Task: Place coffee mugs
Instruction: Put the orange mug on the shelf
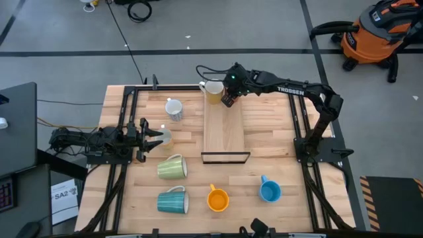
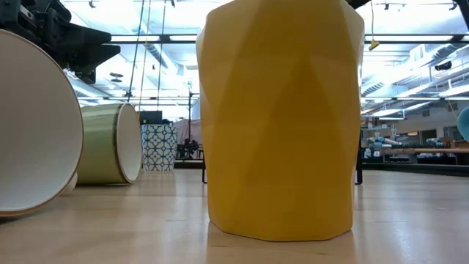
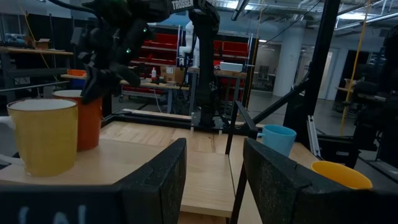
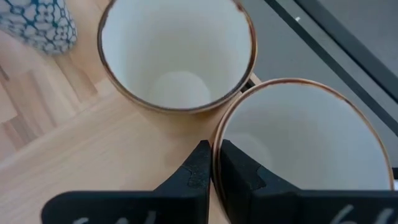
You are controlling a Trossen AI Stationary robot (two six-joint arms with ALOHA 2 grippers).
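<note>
Wooden table (image 1: 277,119) holds scattered mugs; right gripper (image 4: 214,168) pinches the rim of 1 orange mug (image 3: 87,121) at the tray's (image 1: 225,129) far end, beside a yellow mug (image 3: 43,137). Left gripper (image 3: 214,180) waits apart. Ceramic: rigid, slick, chippable, so rim grip stays firm.

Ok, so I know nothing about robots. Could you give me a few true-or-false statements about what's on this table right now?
1. The right gripper is pinching the rim of the red-orange mug. True.
2. The blue mug lies on its side. False: it stands upright.
3. The pale green mug lies on its side. True.
4. The left gripper is holding a mug. False: its fingers are open with nothing between them.
</note>
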